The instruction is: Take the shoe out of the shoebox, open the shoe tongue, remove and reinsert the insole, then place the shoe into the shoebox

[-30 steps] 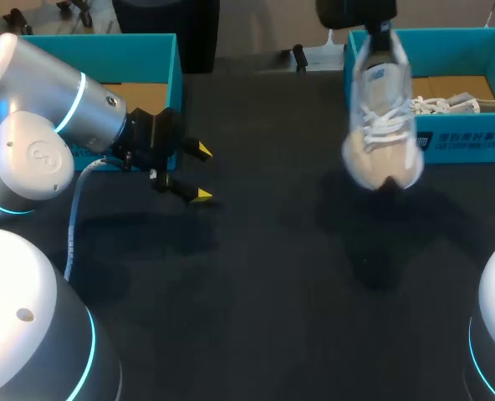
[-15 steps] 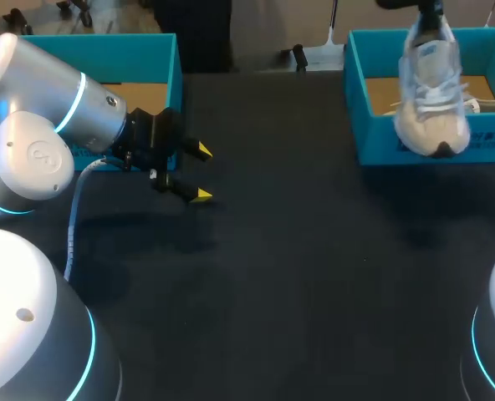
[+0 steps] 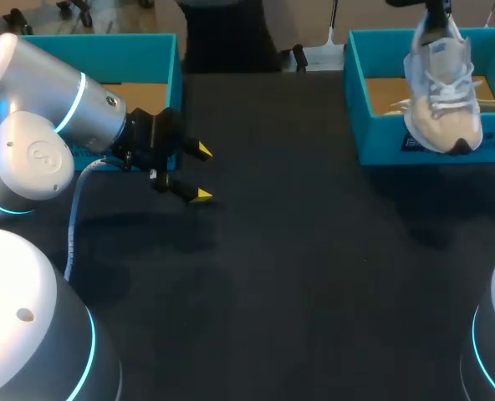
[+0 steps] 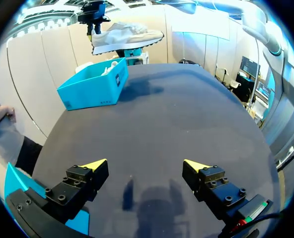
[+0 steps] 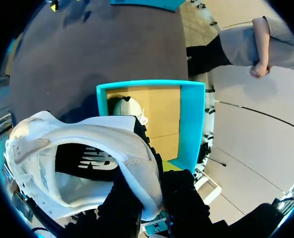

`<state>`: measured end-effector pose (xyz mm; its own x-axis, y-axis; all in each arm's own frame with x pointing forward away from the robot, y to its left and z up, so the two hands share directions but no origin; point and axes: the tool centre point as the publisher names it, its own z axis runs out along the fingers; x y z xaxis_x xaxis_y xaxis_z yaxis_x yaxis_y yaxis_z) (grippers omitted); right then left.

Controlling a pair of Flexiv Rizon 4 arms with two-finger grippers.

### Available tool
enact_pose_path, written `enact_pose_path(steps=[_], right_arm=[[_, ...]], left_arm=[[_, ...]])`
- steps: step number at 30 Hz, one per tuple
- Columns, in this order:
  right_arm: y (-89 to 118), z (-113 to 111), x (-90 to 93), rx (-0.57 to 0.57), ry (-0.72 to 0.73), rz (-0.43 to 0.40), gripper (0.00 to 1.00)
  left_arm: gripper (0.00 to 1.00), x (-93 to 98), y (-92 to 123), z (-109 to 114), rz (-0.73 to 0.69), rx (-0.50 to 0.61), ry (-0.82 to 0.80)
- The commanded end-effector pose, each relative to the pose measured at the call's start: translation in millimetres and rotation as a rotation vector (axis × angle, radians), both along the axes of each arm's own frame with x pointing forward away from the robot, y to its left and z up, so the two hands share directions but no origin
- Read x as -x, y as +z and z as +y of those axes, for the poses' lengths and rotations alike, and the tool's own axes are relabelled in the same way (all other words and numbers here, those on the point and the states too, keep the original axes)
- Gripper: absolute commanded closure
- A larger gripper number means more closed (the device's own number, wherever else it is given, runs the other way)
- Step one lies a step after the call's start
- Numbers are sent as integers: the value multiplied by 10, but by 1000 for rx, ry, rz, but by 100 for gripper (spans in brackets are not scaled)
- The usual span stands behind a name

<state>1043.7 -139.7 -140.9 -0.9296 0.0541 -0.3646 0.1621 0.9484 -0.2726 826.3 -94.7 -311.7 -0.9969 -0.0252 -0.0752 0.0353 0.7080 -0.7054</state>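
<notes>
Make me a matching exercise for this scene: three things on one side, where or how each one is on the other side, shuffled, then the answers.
Things:
1. white sneaker
2. left gripper
3. second shoe

States:
A. lying inside the blue shoebox on the right
B. held by its heel in the right gripper, about level
C. open, above the dark table

Pairs: 1-B, 2-C, 3-A.

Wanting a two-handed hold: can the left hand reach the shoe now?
Doubtful: nothing blocks it, but the shoe hangs from the right hand over the shoebox, across the table from the left hand.
</notes>
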Motion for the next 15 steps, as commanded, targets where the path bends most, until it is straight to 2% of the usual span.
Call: enact_pose_path(steps=[1, 7, 15], right_arm=[[3, -140, -147, 7, -14, -23, 100], [1, -565, -488, 20, -36, -15, 100], [137, -1084, -899, 75, -5, -26, 100]], left_arm=[[0, 7, 1, 4, -1, -1, 0], [0, 7, 1, 4, -1, -1, 0], [0, 7, 1, 4, -1, -1, 0]])
